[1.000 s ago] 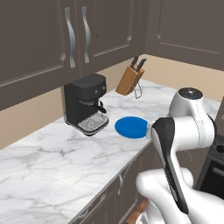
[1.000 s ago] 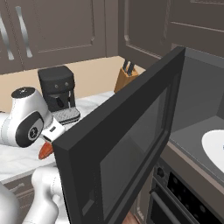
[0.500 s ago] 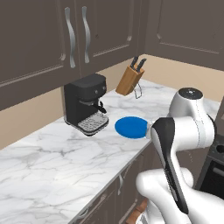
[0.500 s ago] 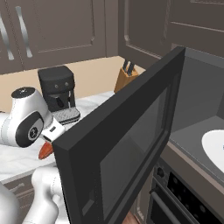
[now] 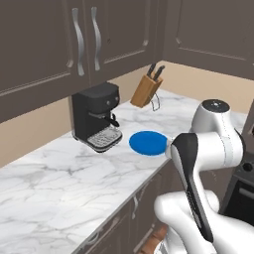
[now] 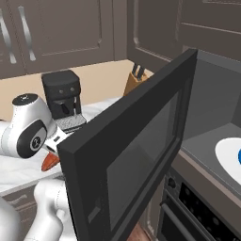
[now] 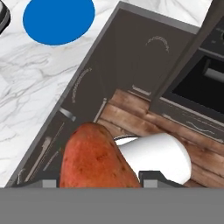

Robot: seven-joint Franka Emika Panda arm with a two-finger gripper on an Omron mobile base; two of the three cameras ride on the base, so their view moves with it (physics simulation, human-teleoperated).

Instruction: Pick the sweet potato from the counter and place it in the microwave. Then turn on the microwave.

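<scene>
My gripper is shut on the sweet potato, a reddish-orange lump that sits between the two dark fingertips. I hold it off the counter, above the cabinet fronts and the floor. From the right base, the sweet potato pokes out below the hand, just left of the microwave's open door. The door of the microwave swings out towards the arm. Inside, the white turntable shows at the far right.
A blue plate lies on the marble counter near its front edge. Behind it stand a black coffee machine and a knife block. An oven sits under the microwave. Wooden floor lies below the hand.
</scene>
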